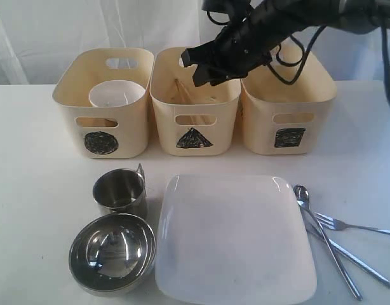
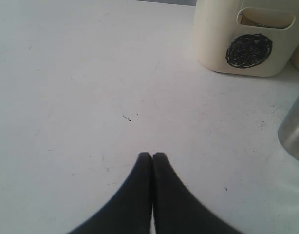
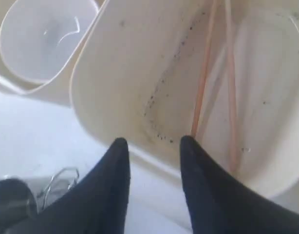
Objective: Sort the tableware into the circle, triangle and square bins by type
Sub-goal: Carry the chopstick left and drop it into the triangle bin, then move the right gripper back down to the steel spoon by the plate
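right gripper [image 3: 152, 146]: jaws apart and empty, over the triangle bin [image 1: 195, 101]
chopsticks [image 3: 208, 73]: lying loose inside the triangle bin, leaning on its wall; nothing touches them
step: looks like the drop of the chopsticks is just done; this item reads as sorted
left gripper [image 2: 152, 158]: closed on nothing, low over bare table [image 2: 81, 87] beside the circle bin [image 2: 247, 44]
next move: lift the right arm clear of the bin rim, then go for a piece left on the table
white bowl [image 1: 116, 94]: already in the circle bin
square bin [image 1: 289, 108]: contents hidden
left on table: mug [image 1: 121, 192], steel bowl [image 1: 112, 252], plate [image 1: 234, 238], cutlery [image 1: 338, 238]
in the way: mug and steel bowl stand touching or nearly so; the cutlery pieces cross each other just beside the plate edge, so any one piece is awkward to pinch alone
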Available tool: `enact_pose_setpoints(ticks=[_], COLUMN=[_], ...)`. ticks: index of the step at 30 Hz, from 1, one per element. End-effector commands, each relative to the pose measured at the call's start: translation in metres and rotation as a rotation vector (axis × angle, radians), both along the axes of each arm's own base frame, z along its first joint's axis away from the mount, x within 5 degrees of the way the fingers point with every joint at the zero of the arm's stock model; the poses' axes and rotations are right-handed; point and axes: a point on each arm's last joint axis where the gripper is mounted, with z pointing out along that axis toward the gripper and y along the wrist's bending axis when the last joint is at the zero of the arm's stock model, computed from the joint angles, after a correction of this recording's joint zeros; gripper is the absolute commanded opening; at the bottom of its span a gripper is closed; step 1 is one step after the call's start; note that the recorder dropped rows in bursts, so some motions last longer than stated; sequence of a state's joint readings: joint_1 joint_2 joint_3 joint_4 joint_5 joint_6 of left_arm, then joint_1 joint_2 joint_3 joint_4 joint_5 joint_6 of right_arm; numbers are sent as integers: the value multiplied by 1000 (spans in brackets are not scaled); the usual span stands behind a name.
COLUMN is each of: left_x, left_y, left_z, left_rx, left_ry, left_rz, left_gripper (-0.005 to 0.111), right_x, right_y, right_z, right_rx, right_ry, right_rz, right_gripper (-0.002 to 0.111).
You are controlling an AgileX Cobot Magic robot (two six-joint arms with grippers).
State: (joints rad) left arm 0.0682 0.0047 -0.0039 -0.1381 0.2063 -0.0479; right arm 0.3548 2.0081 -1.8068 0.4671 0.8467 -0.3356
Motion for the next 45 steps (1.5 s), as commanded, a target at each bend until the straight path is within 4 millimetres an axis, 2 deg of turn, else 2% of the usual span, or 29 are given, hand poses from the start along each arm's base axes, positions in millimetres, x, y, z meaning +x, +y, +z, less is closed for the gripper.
enact_pose_setpoints(ticks=[1,3,4,10,13,15,17,20,22,26,30,34,41,45], left_x=[0,0,0,0,0,0,0,0,0,0,0,0,0,0], left_y=[0,0,0,0,0,0,0,0,0,0,0,0,0,0], left_z=[-1,-1,-1,-1,-1,-1,-1,-1,-1,-1,-1,-1,-1,-1], left_rx=[-2,-2,-2,-2,-2,-2,-2,-2,-2,-2,-2,-2,-2,-2], left_ry=[-5,-5,-5,-5,-5,-5,-5,-5,-5,-5,-5,-5,-5,-5], left_rz=[-1,-1,-1,-1,-1,-1,-1,-1,-1,-1,-1,-1,-1,-1], left_gripper=[0,0,0,0,0,0,0,0,0,0,0,0,0,0], right_x=[-33,-48,-57,-119,-151,-168,-181,-194,-202,-207,-203,-190,-175,-168], right_y=[-19,-28,-32,-57,-71,-80,-91,-104,-109,-114,-118,-113,-110,-116], right_z=[35,46,53,91,90,86,71,39,11,-32,-60,-73,-110,-122], right_rx=[-151,-212,-230,-238,-258,-292,-348,-423,-454,-491,-532,-529,-582,-578], right_ry=[43,70,82,39,49,41,40,62,101,111,117,107,187,251], right_rz=[114,132,131,118,104,81,49,5,-16,-26,-60,-64,-31,-95], right_gripper=[17,2,0,0,0,0,0,0,0,5,25,44,44,44])
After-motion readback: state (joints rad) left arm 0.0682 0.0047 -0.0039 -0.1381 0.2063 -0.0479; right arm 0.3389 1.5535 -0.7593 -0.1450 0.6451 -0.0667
